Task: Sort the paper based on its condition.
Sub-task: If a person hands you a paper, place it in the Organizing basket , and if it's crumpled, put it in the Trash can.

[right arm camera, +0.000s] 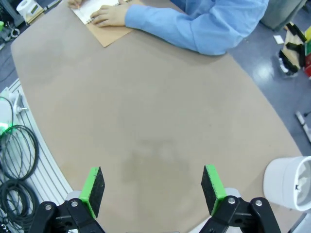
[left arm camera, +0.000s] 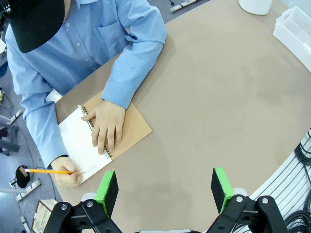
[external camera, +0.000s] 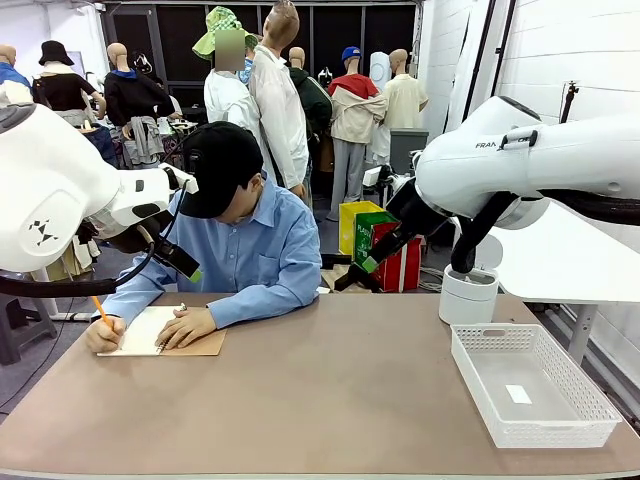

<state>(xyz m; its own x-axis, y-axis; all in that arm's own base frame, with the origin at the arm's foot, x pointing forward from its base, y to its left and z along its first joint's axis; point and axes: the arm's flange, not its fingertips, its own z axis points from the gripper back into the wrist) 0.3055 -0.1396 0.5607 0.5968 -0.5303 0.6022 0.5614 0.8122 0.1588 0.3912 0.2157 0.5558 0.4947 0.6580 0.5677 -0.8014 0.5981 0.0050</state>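
Both grippers idle: left gripper at the frame bottom, fingers spread wide, nothing held; right gripper likewise wide apart and bare over the brown table. Paper: white page of an open spiral notebook, left of frame, on its brown cover. Person's hand presses the spiral; other hand writes with a yellow pencil. White basket lower right, white bin behind it.

From my station: brown table under even indoor light. White brick wall on the right, dark windows at the far end. Grey floor with a glossy reflection. Coiled black cables lie beside the table edge.
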